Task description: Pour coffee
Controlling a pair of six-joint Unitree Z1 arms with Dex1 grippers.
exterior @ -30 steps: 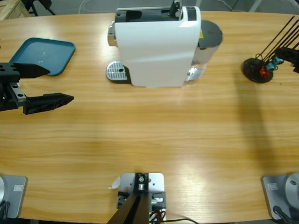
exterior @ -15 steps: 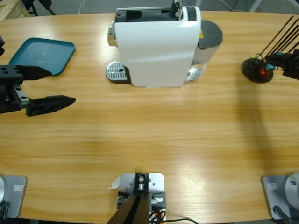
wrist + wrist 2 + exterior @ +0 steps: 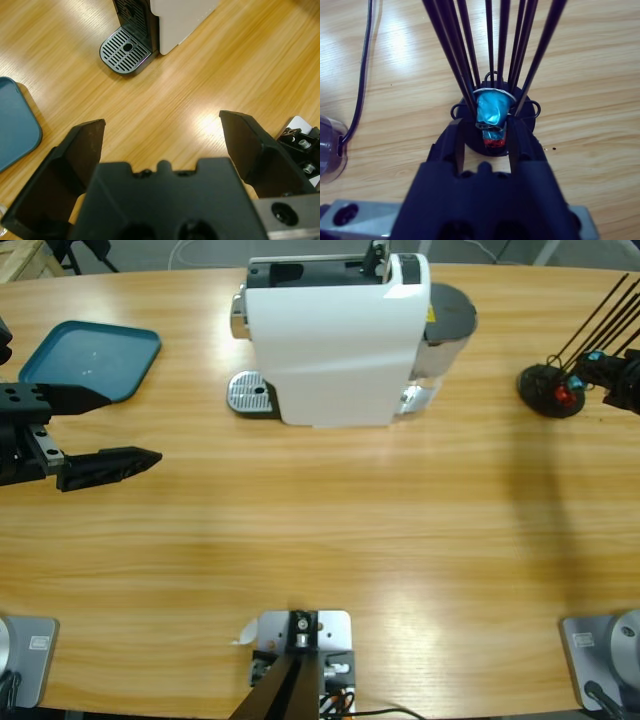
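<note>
1. The white capsule coffee machine (image 3: 335, 340) stands at the far middle of the wooden bench (image 3: 330, 540), with its round metal drip grate (image 3: 250, 395) at its left foot; the left wrist view shows the same grate (image 3: 125, 50) with nothing standing on it.
2. A teal tray (image 3: 90, 360) lies at the far left of the bench, well apart from the machine.
3. The left gripper (image 3: 95, 425) hangs over the left edge of the bench, just in front of the tray. Its jaws stand wide apart with only bare wood between them, as the left wrist view (image 3: 162, 135) confirms.
4. At the far right stands a black wire capsule holder (image 3: 550, 390), its thin rods slanting up and outward.
5. The right gripper (image 3: 488, 135) is at the base of this holder. Its jaws sit close on either side of a blue capsule (image 3: 492, 112), with a red capsule (image 3: 492, 143) just below; whether they press on the blue capsule, I cannot tell.
6. No coffee can be made out in any view.
</note>
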